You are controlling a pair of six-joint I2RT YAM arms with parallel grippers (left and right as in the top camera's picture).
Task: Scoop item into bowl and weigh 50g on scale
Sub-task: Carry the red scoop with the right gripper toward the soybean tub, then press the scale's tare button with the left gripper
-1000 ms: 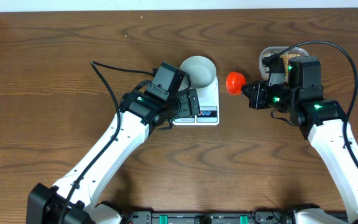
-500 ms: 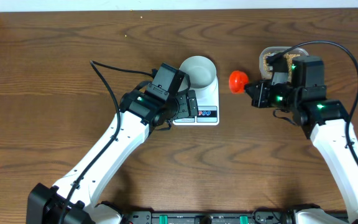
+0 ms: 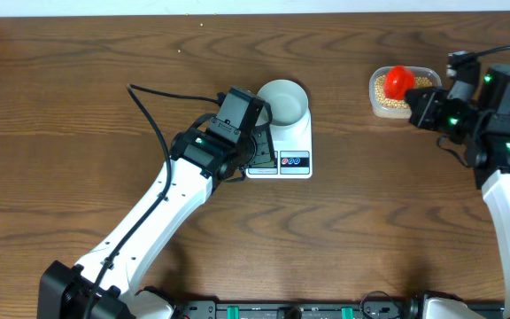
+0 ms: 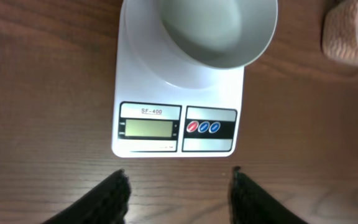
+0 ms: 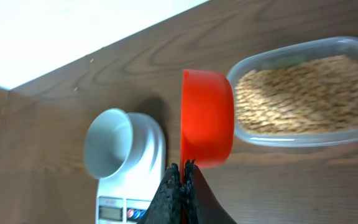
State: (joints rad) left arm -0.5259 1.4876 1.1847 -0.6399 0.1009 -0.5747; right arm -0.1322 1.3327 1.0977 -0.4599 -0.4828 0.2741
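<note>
Right fingers [image 5: 167,198] clamp the red scoop [image 5: 207,118] above the tub [image 5: 291,138] of beans [image 5: 303,93].

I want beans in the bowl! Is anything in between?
Nothing visible. Bare table lies between the beans, under the red scoop in the right gripper, and the bowl on the scale. The left gripper sits at the scale's front, aside.

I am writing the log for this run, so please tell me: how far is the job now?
Done: the bowl sits empty on the scale. In hand: the right gripper, shut on the red scoop, holds it over the tub of beans; the left gripper is open in front of the scale. Left: carry beans into the bowl and read 50g; the display is unreadable here.
</note>
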